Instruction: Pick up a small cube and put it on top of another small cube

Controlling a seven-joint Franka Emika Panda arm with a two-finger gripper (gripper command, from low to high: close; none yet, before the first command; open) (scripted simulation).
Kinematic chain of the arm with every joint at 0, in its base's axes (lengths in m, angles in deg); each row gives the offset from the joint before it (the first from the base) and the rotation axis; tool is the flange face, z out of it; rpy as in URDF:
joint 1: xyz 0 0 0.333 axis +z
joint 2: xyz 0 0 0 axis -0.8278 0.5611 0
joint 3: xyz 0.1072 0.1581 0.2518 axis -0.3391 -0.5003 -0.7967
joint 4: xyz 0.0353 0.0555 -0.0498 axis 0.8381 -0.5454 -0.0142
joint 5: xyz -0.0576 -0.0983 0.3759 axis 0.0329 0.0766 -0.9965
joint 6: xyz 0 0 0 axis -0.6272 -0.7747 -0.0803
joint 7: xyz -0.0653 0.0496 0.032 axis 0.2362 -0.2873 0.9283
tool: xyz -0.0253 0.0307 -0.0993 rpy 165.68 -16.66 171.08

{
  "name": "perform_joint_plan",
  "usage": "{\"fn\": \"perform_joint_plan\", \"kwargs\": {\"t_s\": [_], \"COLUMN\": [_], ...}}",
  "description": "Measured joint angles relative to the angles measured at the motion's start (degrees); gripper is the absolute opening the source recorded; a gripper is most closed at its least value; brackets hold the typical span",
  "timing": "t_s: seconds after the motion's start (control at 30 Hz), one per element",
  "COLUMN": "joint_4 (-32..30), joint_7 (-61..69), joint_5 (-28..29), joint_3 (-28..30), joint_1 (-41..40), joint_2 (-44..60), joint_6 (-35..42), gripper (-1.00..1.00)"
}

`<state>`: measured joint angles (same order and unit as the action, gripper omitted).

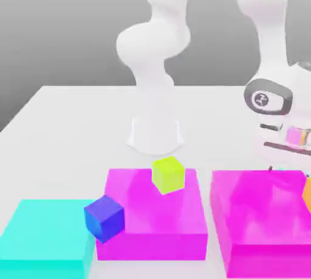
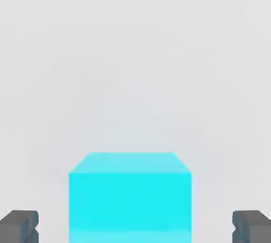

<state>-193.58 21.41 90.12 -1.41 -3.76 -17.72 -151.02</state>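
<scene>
The white counter [image 1: 73,120] carries everything, and the Panda arm [image 1: 155,47] rises from its far middle, its wrist hanging at the exterior view's right edge. Two large magenta blocks sit near the front: one [image 1: 152,217] in the middle, one [image 1: 261,223] toward the exterior view's right. A flat cyan block [image 1: 42,241] lies at the exterior view's left, touching the middle magenta block.

On the middle magenta block rests a yellow-green cube [image 1: 168,174]. The dark blue cube [image 1: 104,217] sits at that block's front corner, beside the cyan block; whether it rests on the counter or on the cyan block I cannot tell. An orange cube [image 1: 307,194] peeks in at the right edge.

In the hand view the claw [image 2: 135,227] is spread wide, its fingers [image 2: 20,226] standing well apart from the small cyan cube [image 2: 129,197] between them, which sits on the counter.

The risks, as I judge them: closing before descending fully could pinch only the cube's top edge and let it slip. Later, carrying it across may clip the yellow-green cube or a magenta block. Releasing off-centre over the dark blue cube could tip it off.
</scene>
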Motion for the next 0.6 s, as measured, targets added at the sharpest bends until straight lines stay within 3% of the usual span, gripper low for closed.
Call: {"fn": "perform_joint_plan", "kwargs": {"t_s": [0.27,0.47,0.6], "joint_4": [-0.62,-1.97,-0.32], "joint_7": [0.65,0.21,-7.23], "joint_5": [-0.76,-6.72,-10.41], "joint_3": [-0.58,-2.16,1.89], "joint_1": [-0.39,-1.66,-7.88], "joint_2": [-3.14,-14.39,-19.01], "joint_6": [2.62,9.81,12.91], "gripper": [-1.0,-1.0,-1.0]}}
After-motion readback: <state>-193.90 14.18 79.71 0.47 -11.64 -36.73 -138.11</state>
